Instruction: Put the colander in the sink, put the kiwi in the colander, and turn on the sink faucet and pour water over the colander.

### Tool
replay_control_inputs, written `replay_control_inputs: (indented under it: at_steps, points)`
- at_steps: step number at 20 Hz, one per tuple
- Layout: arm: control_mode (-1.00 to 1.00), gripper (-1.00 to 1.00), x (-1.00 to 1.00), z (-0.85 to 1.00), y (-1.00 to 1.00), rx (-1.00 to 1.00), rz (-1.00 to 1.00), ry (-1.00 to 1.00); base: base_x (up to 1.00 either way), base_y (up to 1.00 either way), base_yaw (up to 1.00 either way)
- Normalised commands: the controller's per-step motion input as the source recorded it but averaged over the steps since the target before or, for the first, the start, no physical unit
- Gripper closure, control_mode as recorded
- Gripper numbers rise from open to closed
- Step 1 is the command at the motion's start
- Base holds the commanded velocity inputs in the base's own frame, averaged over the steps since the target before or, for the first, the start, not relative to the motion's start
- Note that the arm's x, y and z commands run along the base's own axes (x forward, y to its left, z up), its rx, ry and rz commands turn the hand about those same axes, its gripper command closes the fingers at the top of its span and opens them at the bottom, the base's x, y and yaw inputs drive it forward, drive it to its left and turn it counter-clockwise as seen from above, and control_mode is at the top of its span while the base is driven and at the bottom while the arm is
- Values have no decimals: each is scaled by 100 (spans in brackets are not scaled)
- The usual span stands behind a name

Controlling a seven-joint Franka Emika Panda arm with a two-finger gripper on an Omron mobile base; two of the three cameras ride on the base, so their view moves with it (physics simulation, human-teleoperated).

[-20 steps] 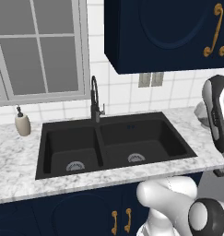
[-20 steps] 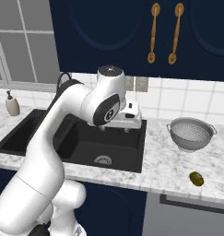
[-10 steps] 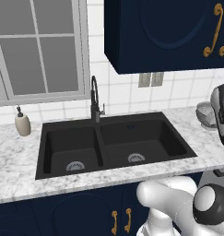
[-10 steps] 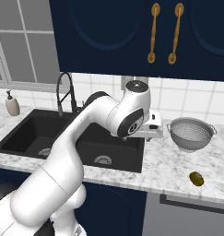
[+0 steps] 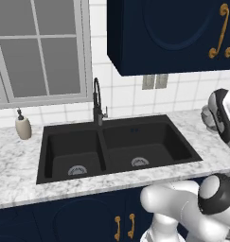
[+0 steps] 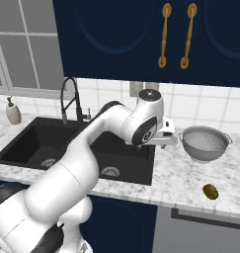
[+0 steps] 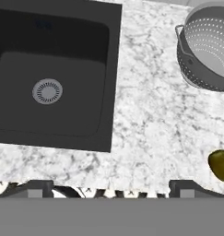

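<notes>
Step one: the empty, wide-open hand nears the colander at three o'clock (kiwi waits); next, grip its rim.

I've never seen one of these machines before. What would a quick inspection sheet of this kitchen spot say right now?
Surface: marble counter, nothing spilled.
Job's things: colander upright on the counter right of the sink, not yet in it; kiwi on the counter nearer the front edge, apart from the colander; both sink basins hold nothing; faucet behind the sink, no water running.
Clutter: soap bottle left of the sink.
Tool: tool open, holding nothing, above the counter between sink and colander.
Cables: nothing seen.
Surroundings: window, white tiled wall, wall outlet, dark blue cabinets with brass handles.
</notes>
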Motion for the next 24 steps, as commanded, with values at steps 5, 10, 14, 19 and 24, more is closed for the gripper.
replay_control_inputs:
  at_steps: [5, 10, 14, 19, 24]
  points:
    - [-100, -100, 48, -4, -24, 0, 0, 0, 0, 0, 0]
    - [-100, -100, 43, -6, -33, 1, 0, 0, 0, 0, 0]
    - [-100, -100, 29, -2, -32, 1, 0, 0, 0, 0, 0]
    - [-100, -100, 19, -15, -35, 1, 0, 0, 0, 0, 0]
    - [-100, -100, 10, -29, -16, 0, 0, 0, 0, 0, 0]
